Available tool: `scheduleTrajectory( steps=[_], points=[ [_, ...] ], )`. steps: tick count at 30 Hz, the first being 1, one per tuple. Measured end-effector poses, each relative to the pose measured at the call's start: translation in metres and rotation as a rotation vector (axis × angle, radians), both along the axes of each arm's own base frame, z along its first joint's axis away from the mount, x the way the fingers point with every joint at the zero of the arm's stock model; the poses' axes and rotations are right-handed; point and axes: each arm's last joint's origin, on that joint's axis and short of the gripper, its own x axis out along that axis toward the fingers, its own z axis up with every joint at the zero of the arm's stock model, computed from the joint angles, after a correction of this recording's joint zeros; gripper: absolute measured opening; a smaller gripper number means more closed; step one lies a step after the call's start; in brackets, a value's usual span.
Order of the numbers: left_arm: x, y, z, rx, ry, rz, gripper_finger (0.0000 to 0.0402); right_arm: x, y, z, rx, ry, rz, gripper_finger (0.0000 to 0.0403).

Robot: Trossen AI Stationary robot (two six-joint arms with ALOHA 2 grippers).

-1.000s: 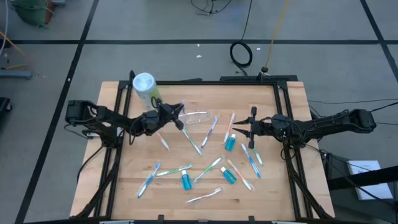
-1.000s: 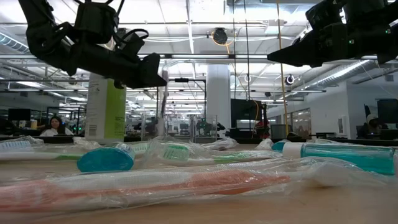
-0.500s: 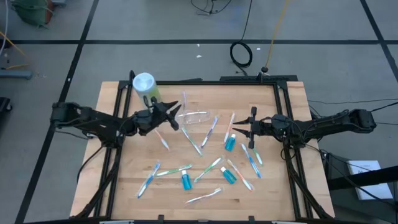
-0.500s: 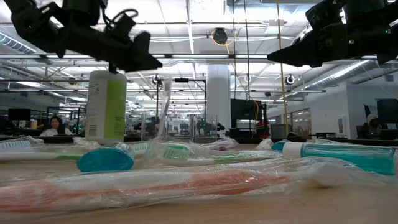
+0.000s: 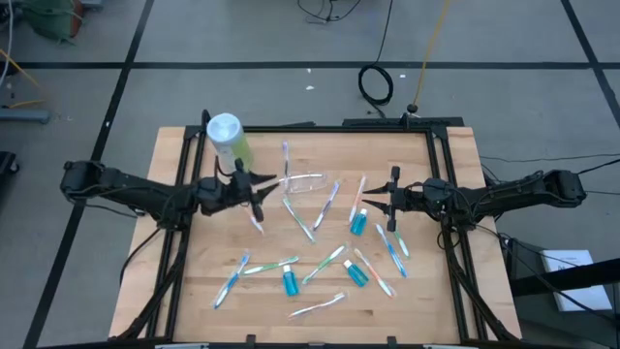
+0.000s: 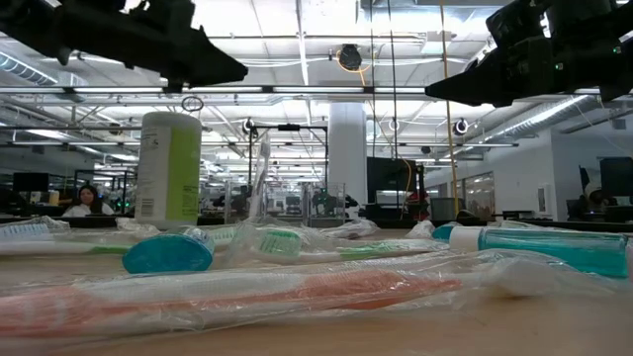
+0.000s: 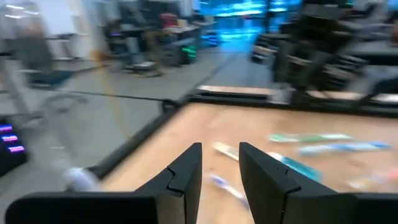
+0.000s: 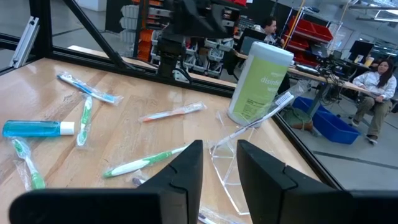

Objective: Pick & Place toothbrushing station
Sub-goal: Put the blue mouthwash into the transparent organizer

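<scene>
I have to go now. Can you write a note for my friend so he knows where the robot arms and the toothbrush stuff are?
Left tool: open, empty, above the table beside the clear holder.
Right tool: slightly open, empty, hovering by a blue tube.
Done: one toothbrush leans in the holder near the green canister.
Left: the other toothbrushes and tubes lie scattered across the table.

Left arm reaches in from the table's left edge, raised and nearly horizontal; left gripper (image 5: 254, 186) sits over the left-centre of the board, fingers (image 7: 186, 168) parted by a narrow gap, nothing between them. Right arm mirrors it from the right side (stretched flat), right gripper (image 5: 380, 204) right of centre, fingers (image 8: 185, 167) slightly apart, also empty.
</scene>
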Motion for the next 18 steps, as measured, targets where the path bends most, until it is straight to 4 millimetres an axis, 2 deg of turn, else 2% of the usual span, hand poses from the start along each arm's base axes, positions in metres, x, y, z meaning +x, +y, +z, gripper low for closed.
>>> scheduleTrajectory(
  steps=[6, 10, 18],
  points=[
    [0.000, -0.009, -0.009, -0.025, 0.088, -0.196, 0.0113, 0.000, 0.000, 0.000, -0.031, 0.003, 0.002, 0.0089],
    [0.000, -0.012, -0.012, -0.074, 0.115, -0.222, 0.0113, 0.000, 0.000, 0.001, -0.047, -0.003, 0.003, 0.0089],
    [0.000, -0.013, -0.012, -0.073, 0.117, -0.227, 0.0113, 0.000, 0.000, 0.001, 0.153, -0.029, -0.009, 0.0089]
  ],
)
